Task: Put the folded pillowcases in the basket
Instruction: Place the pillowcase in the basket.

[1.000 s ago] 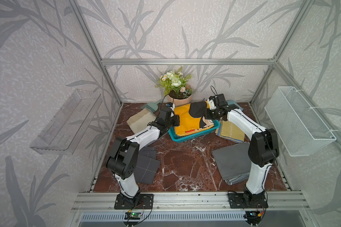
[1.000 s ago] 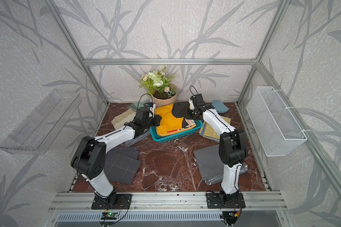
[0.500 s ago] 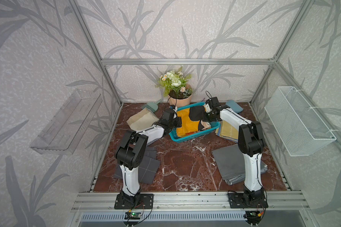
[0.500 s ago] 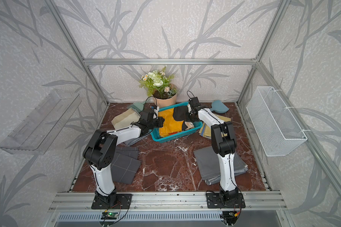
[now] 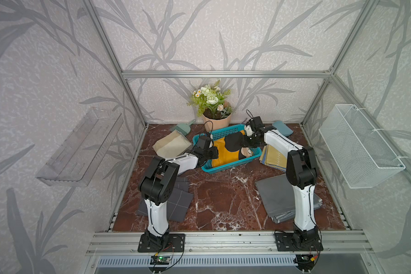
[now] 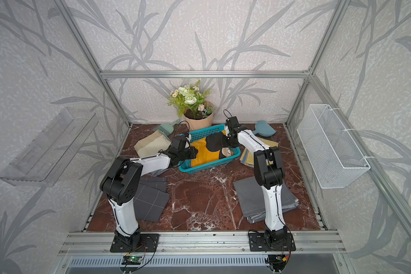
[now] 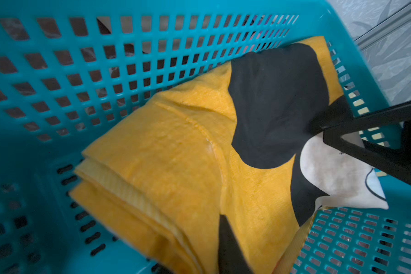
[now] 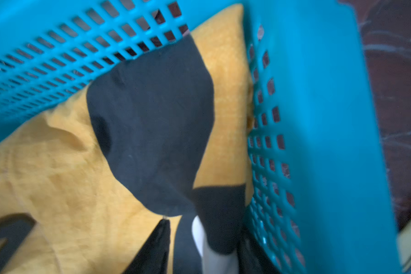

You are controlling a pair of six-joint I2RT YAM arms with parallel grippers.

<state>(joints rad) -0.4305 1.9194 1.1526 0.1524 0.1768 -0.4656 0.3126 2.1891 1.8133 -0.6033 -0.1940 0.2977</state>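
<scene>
Black left fingers (image 7: 228, 246) are sitting over the yellow pillowcase (image 5: 223, 151) lying inside the teal basket (image 5: 226, 167), only one showing, so I cannot tell their spread; if lifted away now, they could drag a fold over the rim. Opposite, the right fingers (image 8: 154, 246) are standing apart astride a bunched corner, tips hidden, possibly snagging it.

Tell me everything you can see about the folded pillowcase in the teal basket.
The folded pillowcase is woven-looking mustard-yellow cloth printed with large black shapes and a white patch, folded into several layers whose stacked edges show in the left wrist view. It lies slightly rumpled inside the teal basket, pressed against its lattice wall. The left pincer and right pincer are at its opposite ends; whether either grips it is unclear.
</scene>
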